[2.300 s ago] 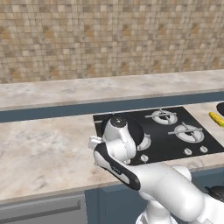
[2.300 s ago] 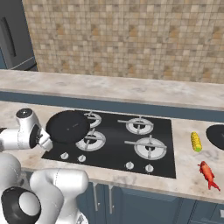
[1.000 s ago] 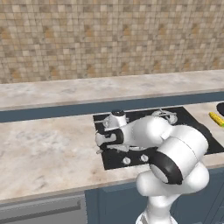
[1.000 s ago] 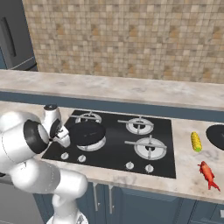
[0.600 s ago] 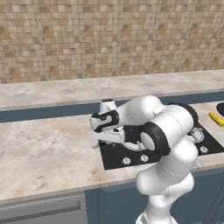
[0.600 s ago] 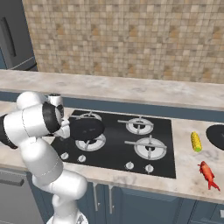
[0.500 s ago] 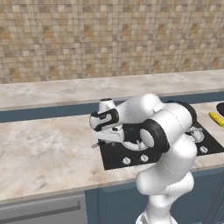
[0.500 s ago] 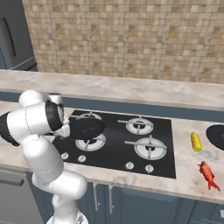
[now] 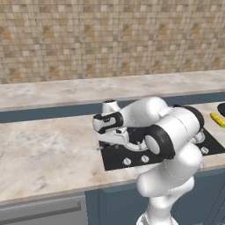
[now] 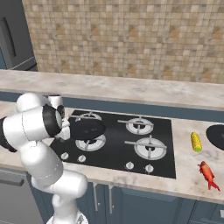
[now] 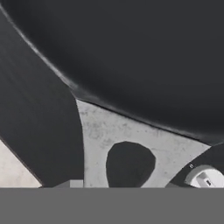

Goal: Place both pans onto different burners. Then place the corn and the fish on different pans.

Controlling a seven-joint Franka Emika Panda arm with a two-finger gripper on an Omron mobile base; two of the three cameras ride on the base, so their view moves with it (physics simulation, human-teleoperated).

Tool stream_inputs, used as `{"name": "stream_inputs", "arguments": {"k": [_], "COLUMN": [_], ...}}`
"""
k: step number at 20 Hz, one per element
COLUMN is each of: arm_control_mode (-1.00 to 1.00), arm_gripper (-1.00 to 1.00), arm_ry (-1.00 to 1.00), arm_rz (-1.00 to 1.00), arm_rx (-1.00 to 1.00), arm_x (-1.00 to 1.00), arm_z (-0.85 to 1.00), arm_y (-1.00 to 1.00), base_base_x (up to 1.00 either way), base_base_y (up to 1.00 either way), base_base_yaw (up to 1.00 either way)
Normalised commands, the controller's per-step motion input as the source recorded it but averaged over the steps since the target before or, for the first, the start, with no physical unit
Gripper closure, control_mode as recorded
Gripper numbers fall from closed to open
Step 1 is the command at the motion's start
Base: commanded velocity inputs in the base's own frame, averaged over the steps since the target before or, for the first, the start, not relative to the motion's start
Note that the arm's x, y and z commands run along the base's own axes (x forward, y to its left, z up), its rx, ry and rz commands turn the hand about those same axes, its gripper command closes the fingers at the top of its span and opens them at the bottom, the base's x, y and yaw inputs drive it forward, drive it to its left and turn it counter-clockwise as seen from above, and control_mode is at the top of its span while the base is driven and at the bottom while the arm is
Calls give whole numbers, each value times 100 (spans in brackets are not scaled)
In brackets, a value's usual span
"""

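Note:
One black pan [image 10: 89,127] hangs low over the left burners [image 10: 92,143] of the black cooktop [image 10: 162,131]. My gripper [image 10: 66,130] is at its left edge and shut on it; the white hand hides the fingers. In the left base view the gripper [image 9: 117,139] sits at the cooktop's left end, and my arm covers most of the pan. The hand view looks at the pan's dark body [image 11: 144,52] from very close, with its grey handle running down to the gripper. The second pan [image 10: 217,136] lies on the counter at the right edge. The corn [image 10: 196,141] and the red fish [image 10: 207,174] lie beside it.
Both right burners [image 10: 149,148] are bare. Silver knobs [image 10: 129,165] line the cooktop's front edge. A tiled wall stands behind the counter, and a dark fridge [image 10: 13,39] stands at the far left. My folded arm [image 9: 169,132] bulks over the cooktop's middle.
The pan has shifted right from the back-left area to over the left burners. The arm has folded up higher beside it, and the jaws have narrowed.

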Motion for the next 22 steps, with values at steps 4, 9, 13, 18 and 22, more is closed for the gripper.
{"name": "stream_inputs", "arguments": {"k": [4, 9, 13, 18, 22], "arm_control_mode": [-100, -100, -100, -100, -100], "arm_gripper": [100, 100, 100, 100, 100], "arm_ry": [-11, -9, -2, 0, 0], "arm_rz": [-10, -9, -7, -6, -6], "arm_rx": [0, 0, 0, 2, 0], "arm_x": [-67, -34, 5, 29, 60], "arm_z": [-21, -22, -21, -13, -1], "arm_y": [-27, -24, -27, -31, -26], "base_base_x": [0, 0, 0, 0, 0], "base_base_y": [0, 0, 0, 0, 0], "base_base_yaw": [0, 0, 0, 0, 0]}}
